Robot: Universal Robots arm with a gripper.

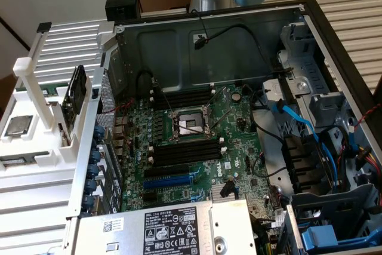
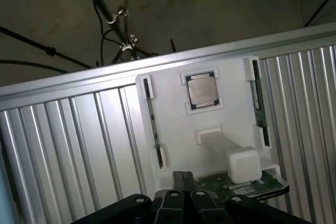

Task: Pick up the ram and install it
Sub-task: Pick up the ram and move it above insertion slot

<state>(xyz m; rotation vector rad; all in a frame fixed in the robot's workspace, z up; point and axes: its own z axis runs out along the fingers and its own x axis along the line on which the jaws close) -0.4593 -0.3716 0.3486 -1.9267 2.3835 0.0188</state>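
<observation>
My tool (image 2: 183,179) is closed tight, finger against finger, with nothing between them. It hangs over the near edge of the white holder (image 2: 178,129).

From there I look out to the ram (image 2: 260,109). It stands on edge in the holder's groove that runs just beside the blocky white post (image 2: 239,158), apart from the processor (image 2: 202,88). I see it edge-on, so I think it's one green stick, but I can't make out its chips or label.

I judge it light, thin and stiff along its length. It's also fragile: the contacts and chips shouldn't be pinched or bent. I'd grip the two flat faces near the middle of the upper edge, where the groove leaves it proud.

The holder looks like matte printed plastic with raised clips. The processor is a square of brushed silver on a green rim. The desk (image 2: 63,140) under them is ribbed, dull aluminium.

In the exterior view, the motherboard (image 1: 239,147) lies flat in the steel case, and its long black slots (image 1: 185,153) are hard plastic.
</observation>
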